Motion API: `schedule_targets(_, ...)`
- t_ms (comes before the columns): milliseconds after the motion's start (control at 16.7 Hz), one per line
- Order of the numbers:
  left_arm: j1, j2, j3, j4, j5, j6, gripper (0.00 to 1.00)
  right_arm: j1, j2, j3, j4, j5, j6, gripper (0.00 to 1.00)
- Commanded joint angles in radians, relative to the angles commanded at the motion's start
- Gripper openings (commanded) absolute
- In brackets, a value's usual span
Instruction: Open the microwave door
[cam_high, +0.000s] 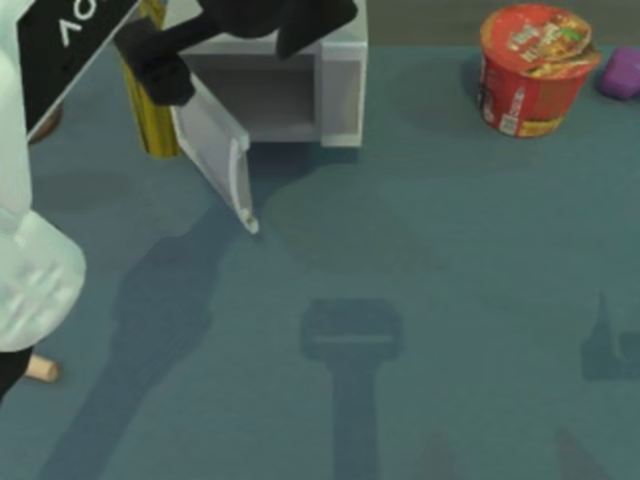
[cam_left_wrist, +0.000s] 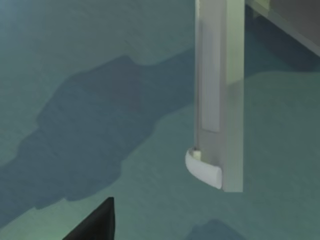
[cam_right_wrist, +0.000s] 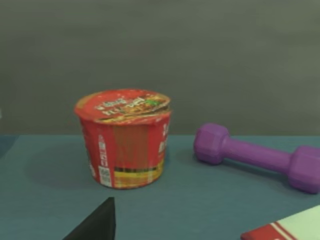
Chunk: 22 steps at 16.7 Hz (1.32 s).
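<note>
The noodle cup's (cam_right_wrist: 125, 140) print is illegible.

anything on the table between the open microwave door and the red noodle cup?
Nothing: in the top view, only bare teal table with shadows lies between the microwave door and the red noodle cup. The microwave body stands behind that stretch.

A teal table (cam_high: 450, 300) carries the microwave (cam_high: 340, 95), a red noodle cup (cam_high: 530, 70) — and a purple dumbbell (cam_right_wrist: 260, 156).
</note>
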Motion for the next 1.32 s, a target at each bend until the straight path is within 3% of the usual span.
schedule_targets(540, 0.006, -0.002, -0.019, 0.017, -0.012, -0.012, 1.00, 0.000, 0.000, 0.000, 0.000, 0.000, 0.000, 1.00)
schedule_targets(1080, 0.072, -0.096, -0.496, 0.415, -0.004, 0.058, 1.00, 0.000, 0.000, 0.000, 0.000, 0.000, 0.000, 1.00)
schedule_targets(1320, 0.083, -0.108, -0.562, 0.479, -0.002, 0.070, 1.00, 0.000, 0.000, 0.000, 0.000, 0.000, 0.000, 1.00)
